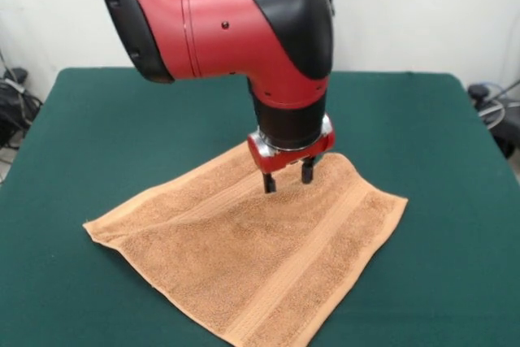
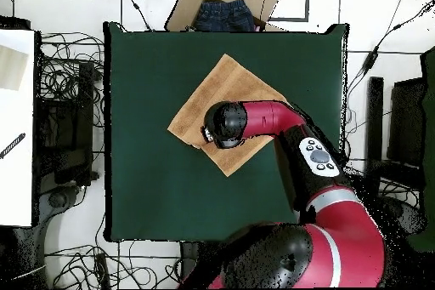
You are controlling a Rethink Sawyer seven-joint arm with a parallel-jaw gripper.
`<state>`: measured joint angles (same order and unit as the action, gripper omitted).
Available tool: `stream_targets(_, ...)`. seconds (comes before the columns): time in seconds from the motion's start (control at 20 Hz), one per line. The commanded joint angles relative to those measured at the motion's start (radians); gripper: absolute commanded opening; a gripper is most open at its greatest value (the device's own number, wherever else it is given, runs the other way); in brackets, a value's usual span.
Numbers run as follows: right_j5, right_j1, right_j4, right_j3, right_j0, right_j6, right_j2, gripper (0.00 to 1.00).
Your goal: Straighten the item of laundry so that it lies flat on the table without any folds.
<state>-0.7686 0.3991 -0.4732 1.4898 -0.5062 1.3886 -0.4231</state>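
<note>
The light orange-brown terry towel point(image 1: 252, 258) lies spread on the dark green table point(image 1: 422, 119), turned like a diamond. A shallow ridge runs from its left corner toward its far corner. Its near corner is cut off by the picture's bottom edge. My gripper point(image 1: 288, 178) points straight down over the towel's far corner, open, with its two black fingertips point(image 1: 268, 184) at or just above the cloth and nothing between them. In the overhead view the arm's head covers the gripper and part of the towel point(image 2: 223, 87) on the table point(image 2: 144, 133). The white tag does not show.
An open cardboard box with dark blue jeans point(image 2: 225, 10) sits beyond the table's far edge in the overhead view. Cables point(image 2: 68, 74) lie on the floor around the table. A white surface point(image 2: 17, 133) stands at the left.
</note>
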Motion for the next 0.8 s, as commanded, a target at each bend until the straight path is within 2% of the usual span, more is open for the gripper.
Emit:
stream_targets(0.05, -0.029, 0.046, -0.027, 0.008, 0.039, 0.015, 0.010, 1.00)
stream_targets(0.2, -0.121, 0.164, 0.039, 0.029, 0.045, 0.041, -0.003, 1.00)
stream_targets(0.3, -0.129, 0.200, 0.070, 0.035, 0.040, 0.065, -0.012, 1.00)
stream_targets(0.55, -0.168, 0.208, 0.126, 0.010, 0.041, 0.082, -0.020, 1.00)
stream_targets(0.8, -0.144, 0.217, 0.159, 0.029, 0.036, 0.081, -0.019, 1.00)
